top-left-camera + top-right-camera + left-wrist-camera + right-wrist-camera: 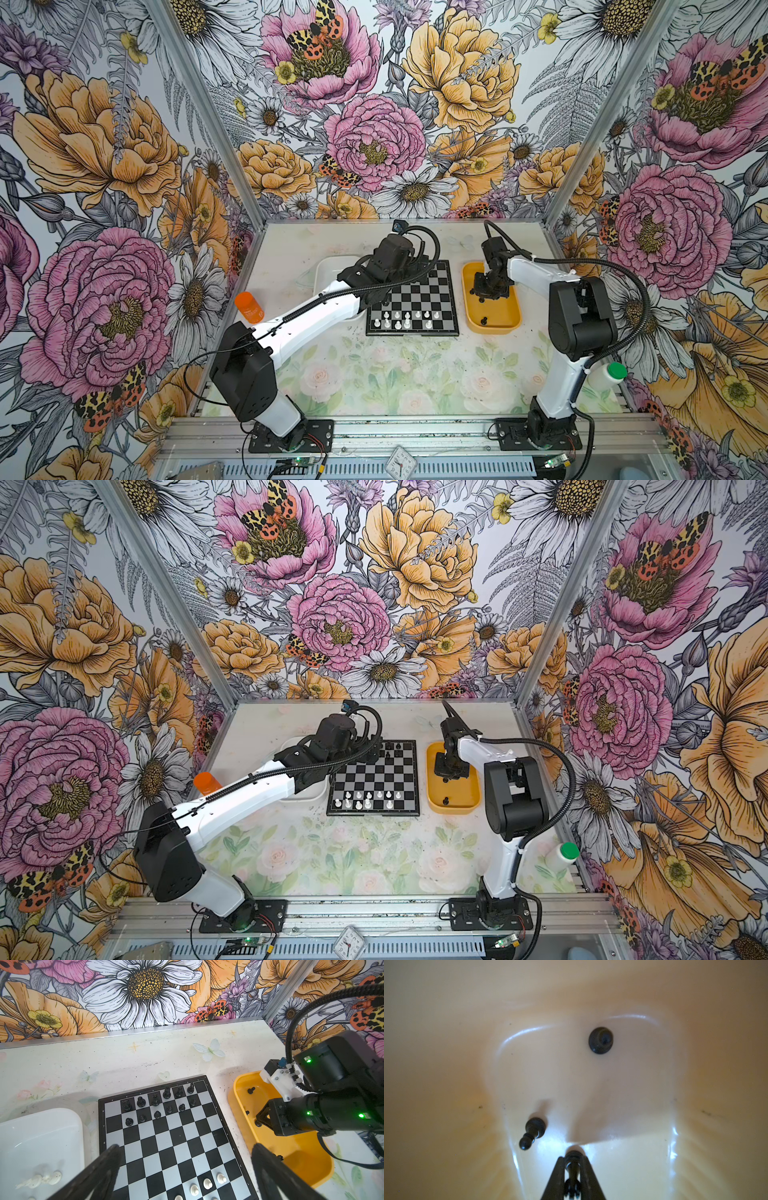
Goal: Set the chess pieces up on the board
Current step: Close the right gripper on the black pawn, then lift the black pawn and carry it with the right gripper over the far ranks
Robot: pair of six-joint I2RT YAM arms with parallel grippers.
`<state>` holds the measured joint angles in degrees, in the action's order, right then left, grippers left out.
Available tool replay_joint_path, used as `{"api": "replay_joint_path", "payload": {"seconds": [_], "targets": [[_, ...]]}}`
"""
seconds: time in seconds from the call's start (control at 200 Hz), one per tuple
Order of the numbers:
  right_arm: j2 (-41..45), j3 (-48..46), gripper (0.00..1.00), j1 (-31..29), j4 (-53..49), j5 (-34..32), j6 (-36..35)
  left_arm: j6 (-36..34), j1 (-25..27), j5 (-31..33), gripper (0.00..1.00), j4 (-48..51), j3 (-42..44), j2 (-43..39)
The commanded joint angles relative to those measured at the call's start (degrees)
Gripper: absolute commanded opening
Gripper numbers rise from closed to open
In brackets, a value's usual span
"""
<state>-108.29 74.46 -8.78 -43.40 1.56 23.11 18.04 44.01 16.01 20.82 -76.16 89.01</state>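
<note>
The board [415, 296] [376, 771] [174, 1147] lies mid-table. White chess pieces [401, 321] [207, 1184] stand on its near rows and black ones [158, 1101] [392, 748] on its far rows. My left gripper [185, 1151] hangs open above the board's middle squares with nothing between its fingers; in both top views its wrist hides the jaws. My right gripper [572, 1158] [488, 291] reaches down into the yellow tray [492, 330] [633, 1084], shut on a black chess piece [572, 1167] [258, 1124] at the tray floor.
Loose black pieces stay in the yellow tray: a lying pawn [532, 1133] and an upright one [600, 1040] [483, 320]. A white tray [328, 266] [41, 1136] left of the board holds white pieces [45, 1179]. An orange bottle [248, 307] stands far left, a green-capped bottle [609, 374] near right.
</note>
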Motion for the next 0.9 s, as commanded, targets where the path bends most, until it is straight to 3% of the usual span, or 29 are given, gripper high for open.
{"api": "replay_joint_path", "payload": {"seconds": [0.0, 0.38, 0.896], "targets": [[-0.68, 1.38, 0.14, -0.7, 0.42, -0.68, 0.59, -0.35, -0.42, 0.34, 0.99, 0.0, 1.08, -2.06], [2.13, 4.23, 0.12, -1.12, -2.99, -2.5, 0.84, -0.83, -1.84, 0.16, 0.99, 0.09, 2.73, -3.89], [1.59, 21.24, 0.12, -3.46, -10.66, -3.56, 0.98, -1.89, -6.89, -1.98, 0.99, -0.56, 4.79, -6.38]]}}
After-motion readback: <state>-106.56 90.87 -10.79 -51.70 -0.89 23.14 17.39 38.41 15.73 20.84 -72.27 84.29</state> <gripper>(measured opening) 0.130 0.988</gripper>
